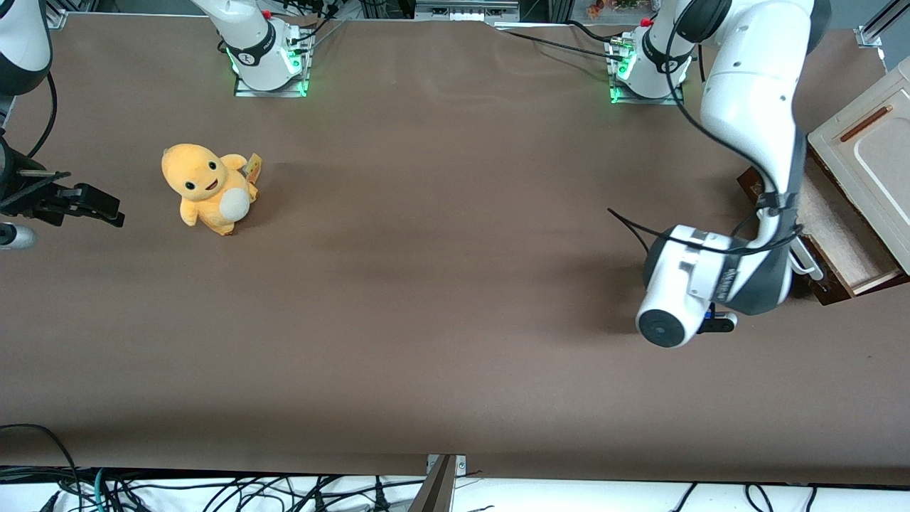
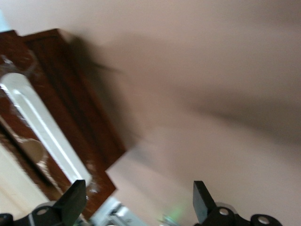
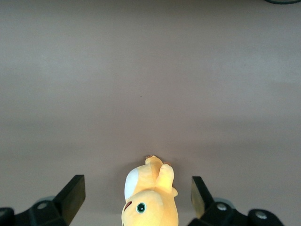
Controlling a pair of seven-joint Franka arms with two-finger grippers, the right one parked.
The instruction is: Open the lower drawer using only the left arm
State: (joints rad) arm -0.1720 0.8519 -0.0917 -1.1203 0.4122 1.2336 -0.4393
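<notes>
The lower drawer (image 1: 837,222) stands pulled out of the cabinet, its light beige inside showing. Its dark brown glossy front (image 2: 70,108) carries a pale bar handle (image 2: 42,127), which the front view shows as a handle (image 1: 807,260) just beside the arm's wrist. The left arm (image 1: 746,107) bends down over the table in front of the drawer. My gripper (image 2: 138,190) is open and holds nothing; brown table and a corner of the drawer's front show between its fingers. One fingertip (image 2: 75,193) lines up with the end of the handle in the wrist view, but is well apart from it.
The cabinet's cream top panel (image 1: 871,146) sits above the drawer at the working arm's end of the table. A yellow plush toy (image 1: 210,186) lies toward the parked arm's end. Both arm bases (image 1: 643,71) stand at the table edge farthest from the front camera.
</notes>
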